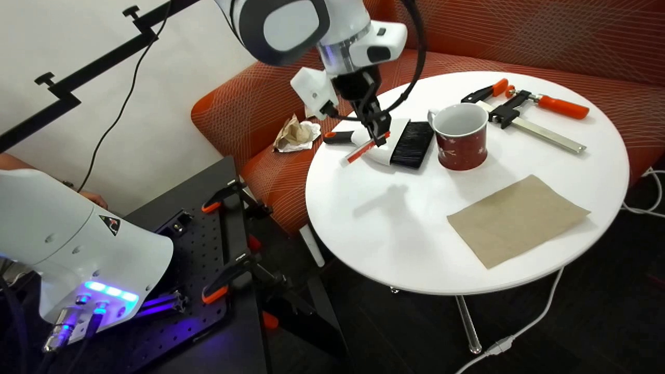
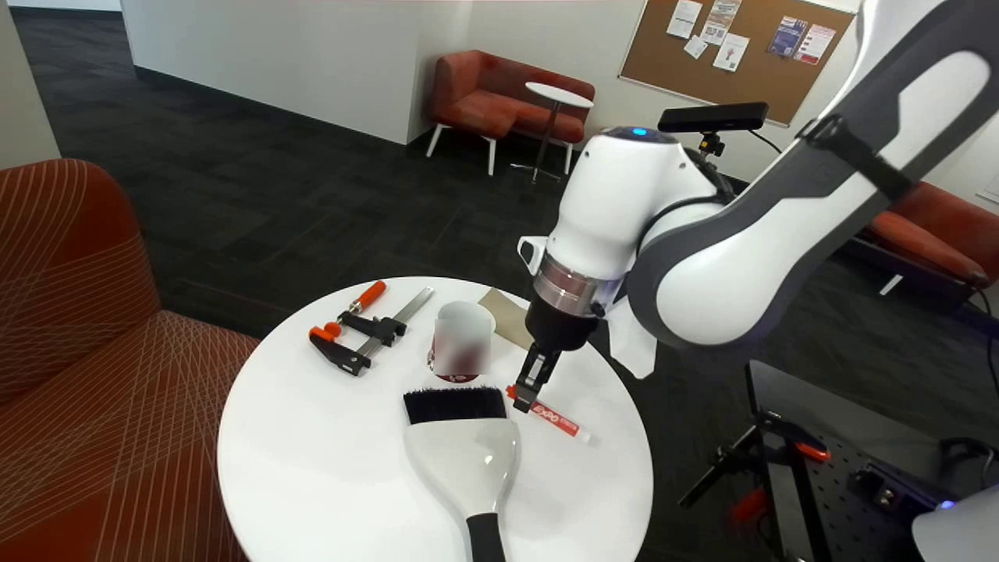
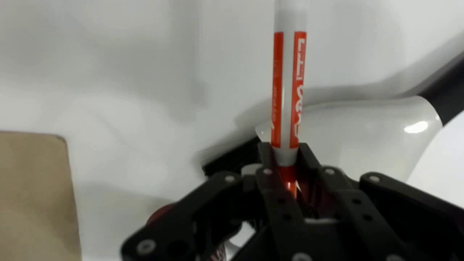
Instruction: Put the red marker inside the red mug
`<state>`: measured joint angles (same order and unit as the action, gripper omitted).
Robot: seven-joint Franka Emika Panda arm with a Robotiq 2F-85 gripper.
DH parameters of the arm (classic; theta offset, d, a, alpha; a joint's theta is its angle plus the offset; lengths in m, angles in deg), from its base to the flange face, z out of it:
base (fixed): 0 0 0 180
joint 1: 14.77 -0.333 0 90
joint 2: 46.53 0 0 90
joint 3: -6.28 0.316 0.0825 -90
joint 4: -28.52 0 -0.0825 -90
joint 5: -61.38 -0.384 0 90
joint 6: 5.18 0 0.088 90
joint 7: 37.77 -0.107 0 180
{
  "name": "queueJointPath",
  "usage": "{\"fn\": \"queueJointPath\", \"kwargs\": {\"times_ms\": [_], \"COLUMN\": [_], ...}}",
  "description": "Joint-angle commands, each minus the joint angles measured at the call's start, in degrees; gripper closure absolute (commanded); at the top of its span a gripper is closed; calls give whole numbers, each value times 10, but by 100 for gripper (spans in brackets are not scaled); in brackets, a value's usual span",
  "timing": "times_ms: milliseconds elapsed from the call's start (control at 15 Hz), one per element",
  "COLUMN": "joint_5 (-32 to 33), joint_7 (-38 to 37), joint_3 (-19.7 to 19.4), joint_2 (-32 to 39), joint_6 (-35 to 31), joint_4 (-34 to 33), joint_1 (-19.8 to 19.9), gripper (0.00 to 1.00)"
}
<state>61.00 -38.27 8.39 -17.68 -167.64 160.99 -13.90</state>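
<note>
One red marker point(image 1: 363, 149) is held above the table point(image 1: 358, 234), its red end being gripped by the tool point(image 1: 382, 137), which is closed on it. In an exterior view, to the right, a brush point(image 1: 412, 145) is seen lying flat; near it, the red mug point(image 1: 462, 150) is placed upright; farther right, one clamp point(image 1: 505, 113) is also seen.

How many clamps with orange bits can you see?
3: one clamp on the table, by the mug; in an exterior view, a far clamp and near clamp on the black stand. More may be hidden.
</note>
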Motion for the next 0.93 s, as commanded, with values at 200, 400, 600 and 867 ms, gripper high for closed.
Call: {"fn": "queueJointPath", "kwargs": {"times_ms": [200,400,600,867], "joint_5": [20,31,41,27], "joint_7": [-53,-66,-72,-53], "joint_3": [-29,-32,-34,-25], "joint_2": [-94,-110,-115,-105], "joint_6": [126,144,149,130], "joint_4": [-48,-73,-89,-86], "joint_1": [-52,-55,-53,-43], "gripper": [95,95,95,81]}}
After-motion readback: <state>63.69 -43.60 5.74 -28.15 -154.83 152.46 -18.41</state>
